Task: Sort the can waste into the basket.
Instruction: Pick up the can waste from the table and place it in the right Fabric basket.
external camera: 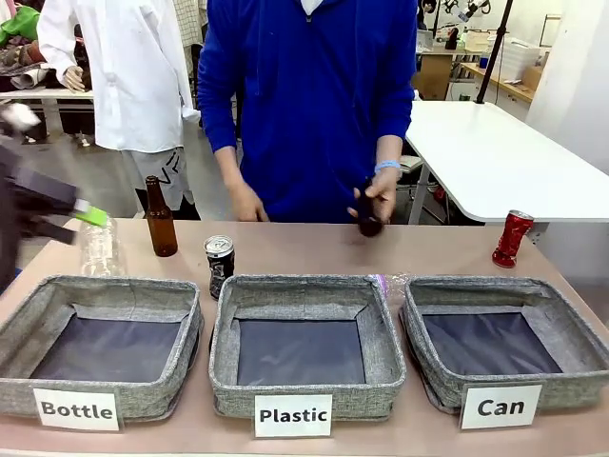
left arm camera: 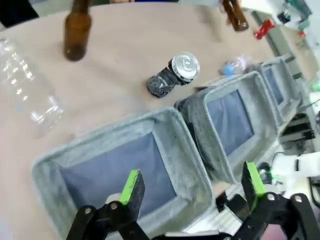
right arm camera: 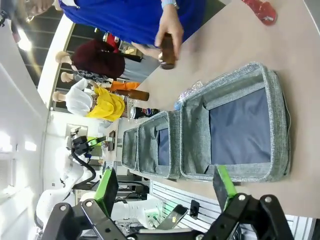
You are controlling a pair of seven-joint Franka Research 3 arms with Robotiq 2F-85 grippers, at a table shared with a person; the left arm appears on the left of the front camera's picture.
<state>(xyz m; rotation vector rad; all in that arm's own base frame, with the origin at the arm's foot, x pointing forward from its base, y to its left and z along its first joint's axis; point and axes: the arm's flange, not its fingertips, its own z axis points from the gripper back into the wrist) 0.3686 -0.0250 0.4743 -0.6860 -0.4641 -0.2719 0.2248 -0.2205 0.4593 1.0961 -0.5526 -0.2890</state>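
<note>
1. Task items. The black-and-silver can (external camera: 219, 264) stands upright on the table (external camera: 314, 246), just behind the gap between the Bottle basket (external camera: 19, 328) and the Plastic basket (external camera: 381, 333), close to the Plastic basket's far left corner. The red can (external camera: 512, 238) stands at the far right of the table, slightly tilted, beyond the far right corner of the Can basket (external camera: 571, 333) and apart from it. Both cans are outside that basket, whose dark base is exposed.

2. Grippers. In the left wrist view I read the left gripper (left arm camera: 192, 180) with its green pads spread wide and nothing between them, above the near wall of the Bottle basket. In the front view it appears blurred at the left edge. In the right wrist view I read the right gripper (right arm camera: 165, 182) likewise spread wide and holding nothing, with the Can basket directly ahead of it.

3. Surroundings. An upright brown bottle (external camera: 160, 219) stands left of the black-and-silver can, and a clear plastic bottle (external camera: 100, 249) lies further left, behind the Bottle basket. A second clear bottle (external camera: 390, 284) lies between the Plastic and Can baskets. At the far side, the person's hand (external camera: 378, 193) holds another brown bottle (external camera: 369, 223) above the table; the other hand (external camera: 247, 203) hangs at the table edge.
</note>
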